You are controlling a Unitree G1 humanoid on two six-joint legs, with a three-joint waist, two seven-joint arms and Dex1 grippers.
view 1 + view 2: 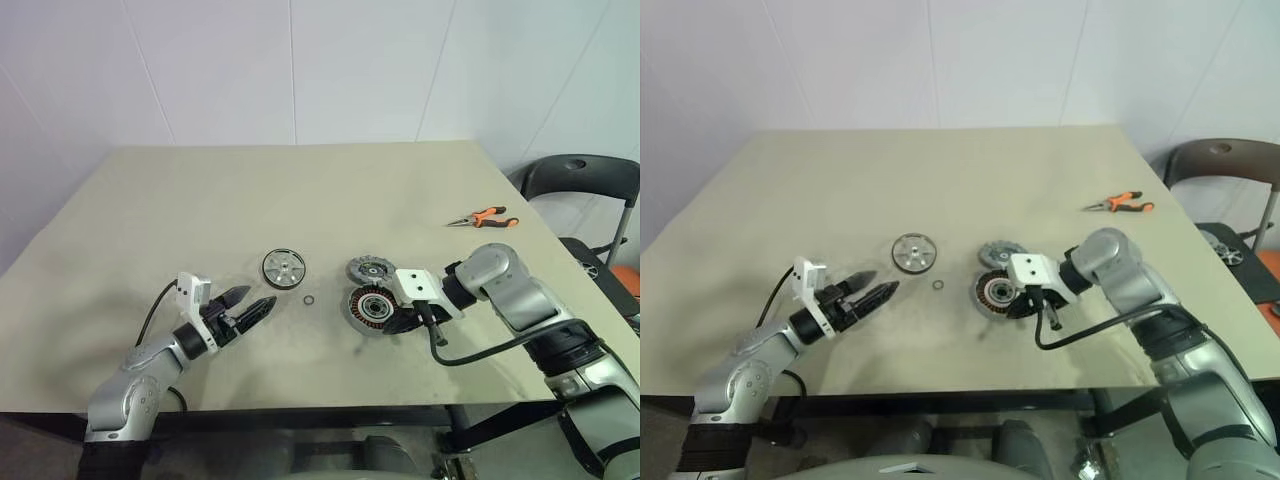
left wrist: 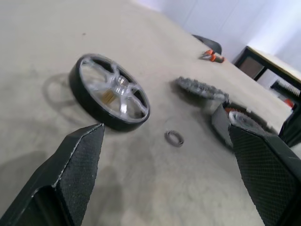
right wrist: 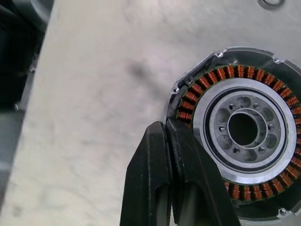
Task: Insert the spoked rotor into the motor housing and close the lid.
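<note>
White wall panels frame a beige table [image 1: 200, 200], and all the parts sit in a loose row near its front edge. Over on the robot's left lies the spoked rotor [image 1: 282, 267], flat on the surface with nothing touching it. A tiny loose ring [image 1: 310, 300] rests between it and the motor housing [image 1: 368, 308], whose copper windings and silver hub face up, uncovered. Just behind the housing sits the lid [image 1: 370, 269], off and waiting. Orange-handled pliers [image 1: 480, 217] lie well apart, toward the far right.

So where are we? By my reading the insertion has not begun: rotor out, housing open, lid aside. The first pick-up looks like the step in hand.

Left gripper [image 1: 246, 305] hovers near the rotor, fingers [image 2: 77, 162] spread wide and empty, with the wheel lying ahead between them in the wrist view. Right gripper [image 3: 169, 141] is pinched tight on the housing's rim beside the windings.

Next move, I'd judge, falls to the left arm: straddle that thin rim, close on it, then carry it level over the hub.
</note>
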